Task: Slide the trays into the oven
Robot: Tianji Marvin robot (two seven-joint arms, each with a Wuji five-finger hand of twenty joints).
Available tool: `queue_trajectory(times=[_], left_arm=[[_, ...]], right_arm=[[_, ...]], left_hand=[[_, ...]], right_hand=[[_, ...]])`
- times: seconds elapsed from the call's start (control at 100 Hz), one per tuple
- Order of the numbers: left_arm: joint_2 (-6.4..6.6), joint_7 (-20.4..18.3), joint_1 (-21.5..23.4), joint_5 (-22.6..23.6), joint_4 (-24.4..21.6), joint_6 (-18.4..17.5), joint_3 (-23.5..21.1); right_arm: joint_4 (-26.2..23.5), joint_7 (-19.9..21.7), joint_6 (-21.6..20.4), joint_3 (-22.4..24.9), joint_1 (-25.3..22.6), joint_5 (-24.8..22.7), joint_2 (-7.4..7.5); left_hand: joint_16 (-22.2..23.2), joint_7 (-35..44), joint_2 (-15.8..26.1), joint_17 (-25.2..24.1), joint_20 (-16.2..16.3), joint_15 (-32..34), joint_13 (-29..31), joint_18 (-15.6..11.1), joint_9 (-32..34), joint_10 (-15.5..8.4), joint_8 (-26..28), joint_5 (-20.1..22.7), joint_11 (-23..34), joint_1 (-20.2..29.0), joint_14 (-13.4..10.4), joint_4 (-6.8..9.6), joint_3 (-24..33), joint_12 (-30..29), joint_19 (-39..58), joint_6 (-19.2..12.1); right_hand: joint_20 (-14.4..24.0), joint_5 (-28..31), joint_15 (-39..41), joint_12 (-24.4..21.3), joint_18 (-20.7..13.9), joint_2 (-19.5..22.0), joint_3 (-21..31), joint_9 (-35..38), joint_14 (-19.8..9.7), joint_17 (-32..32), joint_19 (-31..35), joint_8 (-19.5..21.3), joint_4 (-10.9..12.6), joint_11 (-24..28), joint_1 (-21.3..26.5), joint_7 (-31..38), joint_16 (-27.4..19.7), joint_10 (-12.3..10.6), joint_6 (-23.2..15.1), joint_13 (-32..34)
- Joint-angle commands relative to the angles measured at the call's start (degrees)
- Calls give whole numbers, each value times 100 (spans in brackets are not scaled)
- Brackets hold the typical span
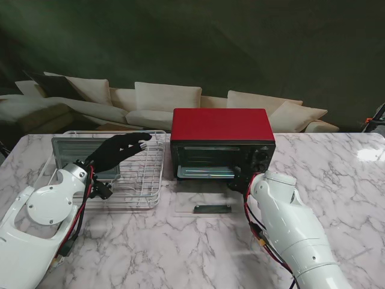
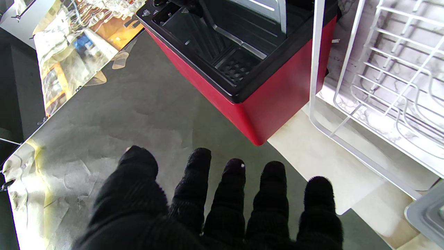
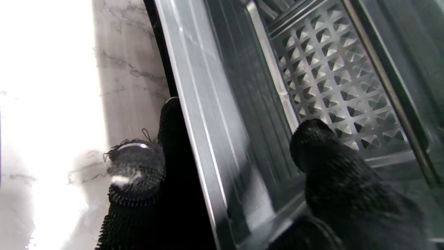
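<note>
The red oven (image 1: 222,125) stands mid-table with its glass door (image 1: 212,209) folded down flat. A metal tray (image 1: 206,173) sits in its mouth. My right hand (image 3: 333,194) is at the oven's front right corner, mostly hidden by my forearm in the stand view. In the right wrist view its thumb lies on the tray's (image 3: 215,104) top and its fingers (image 3: 138,180) under the rim, and it is opening to let go of the tray. A second grey tray (image 1: 72,147) stands in the white wire rack (image 1: 153,180). My left hand (image 1: 117,150) hovers open over it, fingers spread (image 2: 222,208).
The wire rack (image 2: 381,90) sits just left of the oven (image 2: 277,93), nearly touching it. A perforated plate (image 3: 340,76) shows inside the oven. The open door covers the marble in front of the oven. A beige sofa (image 1: 168,99) runs behind the table.
</note>
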Motion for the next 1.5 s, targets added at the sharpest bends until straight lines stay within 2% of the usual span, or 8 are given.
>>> queue_trajectory(times=[0.0,0.18,0.27,0.68,0.89,0.91,0.94,1.49], left_arm=[[-2,-83,5,-9,-1,1,15],[-3,-76,19,-1,-10,4,5],[-6,-64,29,-1,-17,12,2],[-11,-43,63,6,-26,46,14],[-11,-38,67,12,-19,50,20],[-12,-37,68,12,-20,50,20],[-12,-35,70,11,-21,50,18],[-11,-34,80,16,-31,29,-18]], right_arm=[[163,13,173,1,-230,45,-1],[35,215,388,157,-335,103,56],[-87,324,463,245,-430,208,96],[-462,352,570,596,-782,634,169],[-563,288,660,718,-863,699,167],[-571,282,668,729,-872,706,166],[-580,262,676,742,-883,711,163],[-931,232,845,1100,-1188,642,206]], left_hand=[[37,-66,185,-28,82,-45,-100,-47,135,28,32,73,-75,87,-17,-146,-191,50,-56,1],[37,-66,184,-28,84,-45,-101,-50,133,20,31,73,-74,89,-26,-145,-188,51,-63,-1],[37,-66,184,-25,85,-44,-99,-48,136,24,31,72,-72,97,-19,-144,-185,52,-66,0],[40,-66,184,-19,93,-40,-95,-52,136,27,31,70,-71,97,-24,-143,-187,53,-71,1],[41,-68,177,-19,96,-41,-99,-54,132,28,30,64,-71,97,-15,-141,-186,53,-72,6],[41,-66,175,-20,95,-38,-94,-52,137,25,30,68,-69,95,-11,-141,-188,54,-73,8],[41,-67,178,-21,95,-41,-102,-53,133,22,30,66,-71,99,-14,-140,-186,53,-74,6],[40,-67,175,-20,99,-41,-100,-55,131,29,29,66,-74,82,-17,-144,-191,53,-67,-1]], right_hand=[[76,-199,-115,-104,729,-50,2,-499,229,-1792,-366,96,135,-89,-327,-233,-16,304,73,-302],[-82,-548,-647,-416,998,85,-368,-978,253,-2418,-1071,-94,170,-457,-555,-749,-188,324,250,-875],[-309,-739,-1329,-733,1118,273,-786,-1200,266,-2820,-1606,-307,228,-820,-450,-1187,-487,322,316,-1166],[-877,-1058,-2604,-1562,1295,571,-1437,-1553,271,-3206,-2411,-820,313,-1657,-382,-2179,-1023,425,805,-1442],[-951,-1061,-2526,-1518,1104,540,-1545,-1635,290,-3094,-2360,-697,324,-1429,-459,-2277,-963,486,998,-1453],[-1042,-1010,-2493,-1549,1085,544,-1589,-1647,298,-3092,-2309,-404,340,-1380,-437,-2451,-955,491,1005,-1445],[-1066,-975,-2479,-1554,1080,545,-1602,-1640,300,-3085,-2288,-315,344,-1360,-432,-2499,-951,501,1015,-1440],[-1119,-872,-2540,-1555,1017,713,-1862,-1777,338,-3244,-2414,-143,362,-1498,-387,-2884,-972,533,1086,-1610]])
